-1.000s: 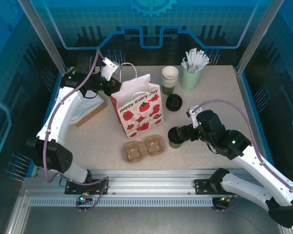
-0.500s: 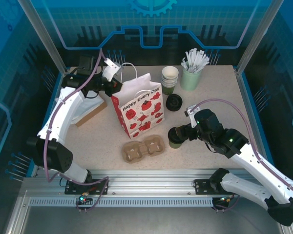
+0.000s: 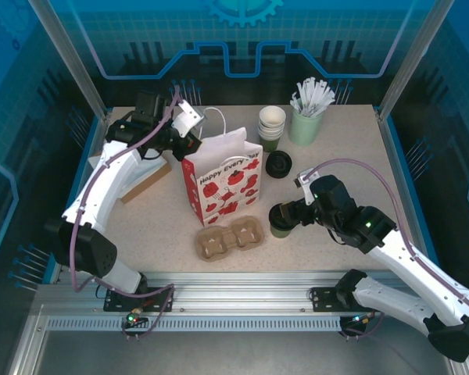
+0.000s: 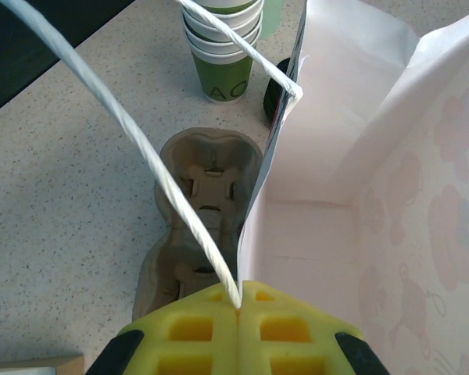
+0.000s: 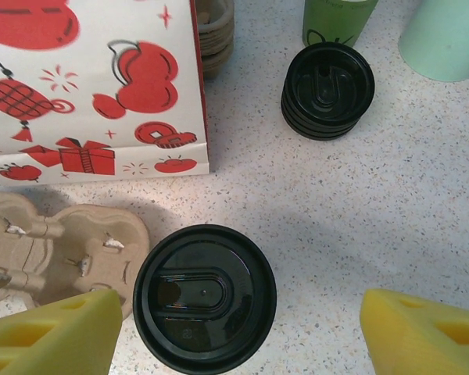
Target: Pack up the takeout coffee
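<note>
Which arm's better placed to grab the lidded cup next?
Right. The right gripper hovers open above the takeout coffee, beside the paper bag. The left gripper is shut on the bag handle, so it's busy.

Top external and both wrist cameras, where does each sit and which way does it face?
Top external: above and behind the bases, facing down at the speckled table; both arms show.
Left wrist: rides the left arm, faces into the red-printed white paper bag; left gripper shut on its cord handle.
Right wrist: rides the right arm, faces down on the black-lidded dark green paper cup; open right gripper hovers above it.
Shared: both wrist views show the brown pulp cup carrier.
</note>
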Robot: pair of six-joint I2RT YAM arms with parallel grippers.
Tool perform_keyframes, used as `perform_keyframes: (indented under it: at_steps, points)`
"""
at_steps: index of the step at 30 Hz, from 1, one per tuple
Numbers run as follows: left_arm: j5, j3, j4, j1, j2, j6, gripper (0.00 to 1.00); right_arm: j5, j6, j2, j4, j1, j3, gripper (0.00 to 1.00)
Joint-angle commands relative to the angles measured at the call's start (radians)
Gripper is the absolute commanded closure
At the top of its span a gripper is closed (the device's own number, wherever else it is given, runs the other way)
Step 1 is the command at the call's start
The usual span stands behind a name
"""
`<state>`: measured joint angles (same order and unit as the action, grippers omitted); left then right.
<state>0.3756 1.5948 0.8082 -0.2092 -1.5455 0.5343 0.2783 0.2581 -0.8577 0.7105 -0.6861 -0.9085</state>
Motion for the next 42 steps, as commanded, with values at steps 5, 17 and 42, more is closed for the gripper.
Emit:
perform_keyframes:
  at_steps: [5,17,42]
  points:
    - [-0.026,-0.108,-0.127,-0.009,0.066,-0.052,0.98,-0.019,0.014,0.002,-0.022,0.013,0.01,0.19]
    - [-0.056,-0.149,-0.143,-0.008,0.261,-0.365,0.33,-0.038,0.01,0.009,-0.011,0.013,-0.022,0.19]
    - [-0.29,-0.649,0.018,-0.75,0.426,-0.222,0.45,-0.056,-0.047,-0.014,-0.045,0.025,-0.031,0.18]
